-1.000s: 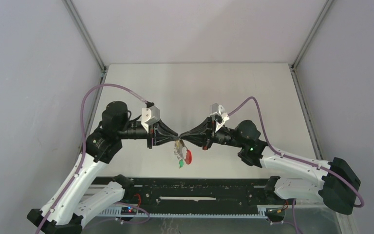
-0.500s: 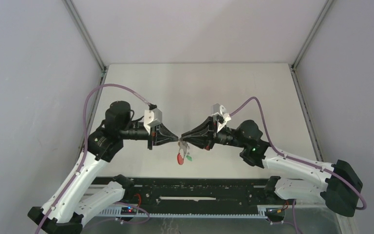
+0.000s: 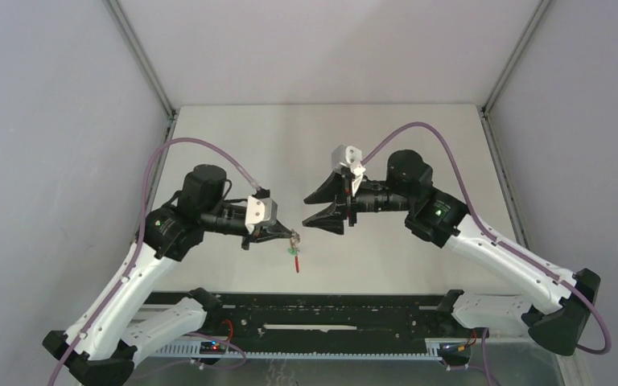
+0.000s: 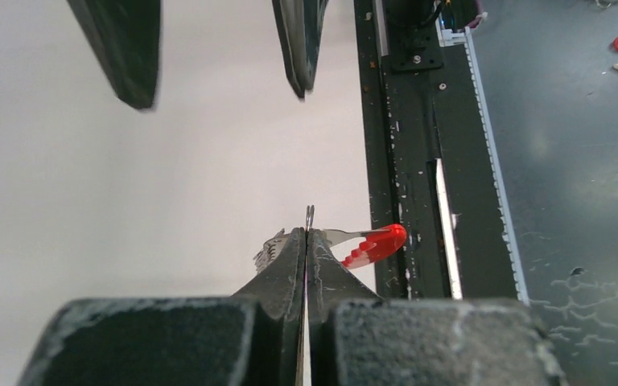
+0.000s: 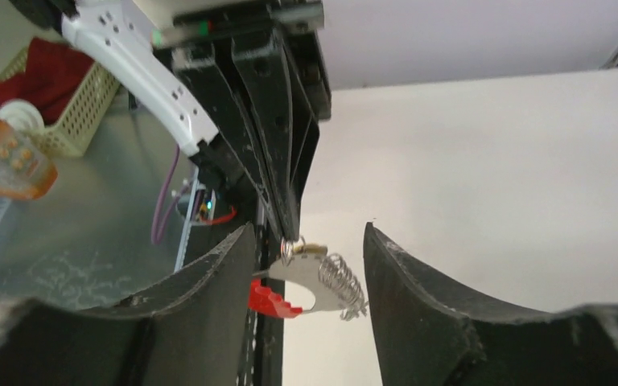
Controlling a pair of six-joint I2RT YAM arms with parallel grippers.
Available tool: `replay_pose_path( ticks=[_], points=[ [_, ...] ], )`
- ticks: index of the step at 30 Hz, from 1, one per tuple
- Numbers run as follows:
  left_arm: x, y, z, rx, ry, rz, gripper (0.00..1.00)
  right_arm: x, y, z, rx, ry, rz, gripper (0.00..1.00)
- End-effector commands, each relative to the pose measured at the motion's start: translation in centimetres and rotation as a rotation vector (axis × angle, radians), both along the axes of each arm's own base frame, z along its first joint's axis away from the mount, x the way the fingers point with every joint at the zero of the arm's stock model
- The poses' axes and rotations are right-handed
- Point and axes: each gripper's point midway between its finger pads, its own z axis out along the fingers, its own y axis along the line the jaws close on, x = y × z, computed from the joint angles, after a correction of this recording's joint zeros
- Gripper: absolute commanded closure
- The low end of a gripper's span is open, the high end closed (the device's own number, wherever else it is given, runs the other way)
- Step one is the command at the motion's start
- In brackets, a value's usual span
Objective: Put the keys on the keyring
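Just now the ring [image 5: 299, 285] is being pinched at its top edge between the pressed-together fingers of the left gripper [image 4: 307, 237]. It is being held in the air above the table [image 3: 418, 145], with its red section [image 4: 376, 245] and wire loops hanging below the tips. A green speck is being shown among the hanging parts in the top view. It is being taken as the green key [image 3: 293, 251], probably threaded already, though it is too small to be confirmed. The yellow key is not being made out for certain: a small brassy bit is being seen beside the left tips in the right wrist view, but what it is cannot be told. The right gripper [image 3: 315, 209] is being held spread and empty, near the ring but apart from it. By this judgement, at least the yellow key is being left to settle.
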Motion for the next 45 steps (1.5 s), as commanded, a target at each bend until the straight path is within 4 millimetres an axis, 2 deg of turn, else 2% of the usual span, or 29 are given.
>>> replay_pose_path(
  ticks=[1,10,14,24,28,32,36,37,38,39,41,45],
  points=[
    [0.4,0.0,2.6,0.005,-0.182,-0.053,1.00,-1.5,-0.6,-3.6,-0.213,-0.032,0.094,0.41],
    [1.1,-0.1,2.9,0.040,-0.242,-0.051,1.00,-1.8,1.2,-3.9,-0.294,-0.101,0.101,0.47],
    [1.1,-0.1,3.0,0.040,-0.245,-0.047,1.00,-1.7,1.9,-4.1,-0.311,-0.109,0.099,0.55],
    [1.4,-0.4,3.8,0.001,-0.225,-0.009,1.00,-1.1,3.0,-4.6,-0.332,-0.100,0.082,0.66],
    [1.2,-0.5,4.2,-0.013,-0.217,-0.010,1.00,-0.7,3.5,-4.6,-0.333,-0.098,0.068,0.75],
    [1.0,-0.5,4.2,-0.018,-0.211,-0.012,1.00,-0.2,3.6,-4.5,-0.336,-0.104,0.030,1.00],
    [1.0,-0.4,3.7,-0.011,-0.202,-0.007,0.99,0.2,3.2,-3.9,-0.313,-0.121,-0.012,1.00],
    [1.0,-0.4,3.8,-0.016,-0.198,-0.001,0.92,0.2,2.9,-3.7,-0.301,-0.125,-0.020,1.00],
    [1.0,-0.4,4.0,-0.020,-0.196,0.010,0.78,0.3,2.8,-3.2,-0.270,-0.136,-0.030,1.00],
    [1.1,-0.3,4.2,-0.022,-0.196,0.021,0.71,0.3,2.5,-2.8,-0.241,-0.139,-0.039,1.00],
    [1.2,-0.1,4.4,-0.022,-0.201,0.043,0.67,0.0,2.0,-1.6,-0.156,-0.133,-0.033,1.00],
    [1.0,0.5,4.2,-0.018,-0.213,0.062,0.66,-1.0,0.4,0.8,0.064,-0.100,-0.005,1.00]
  ],
)
